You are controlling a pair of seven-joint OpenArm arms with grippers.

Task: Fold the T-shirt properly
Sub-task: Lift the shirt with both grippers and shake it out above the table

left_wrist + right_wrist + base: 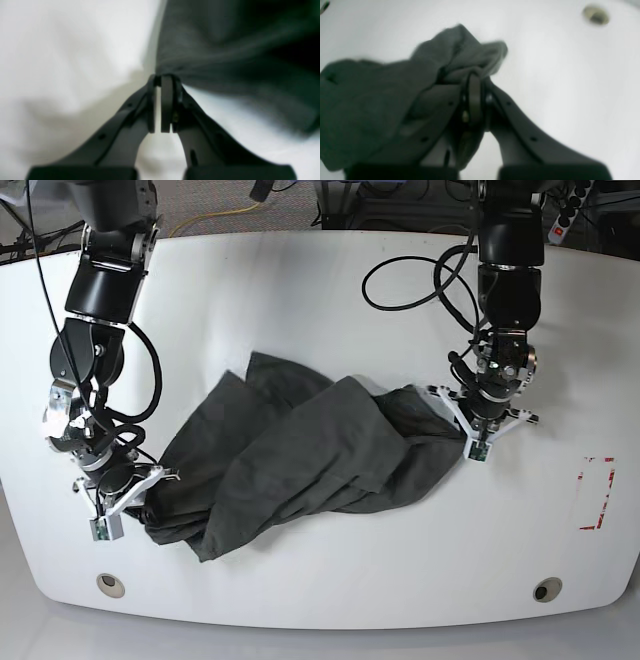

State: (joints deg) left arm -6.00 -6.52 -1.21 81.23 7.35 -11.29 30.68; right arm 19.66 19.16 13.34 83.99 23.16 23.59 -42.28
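Note:
The dark charcoal T-shirt (300,460) lies crumpled and stretched across the middle of the white table (320,290). My left gripper (466,423), on the right of the base view, is shut on the shirt's right edge; the left wrist view shows its fingertips (162,78) pinching the T-shirt (225,50). My right gripper (135,492), on the left of the base view, is shut on the shirt's lower left corner; in the right wrist view the T-shirt (382,95) bunches over the fingers (473,85). The collar is hidden.
Two round grommet holes (110,584) (546,589) sit near the table's front edge; one shows in the right wrist view (595,14). A red rectangle marking (594,492) lies at the right. Cables (420,270) hang by the left arm at the back.

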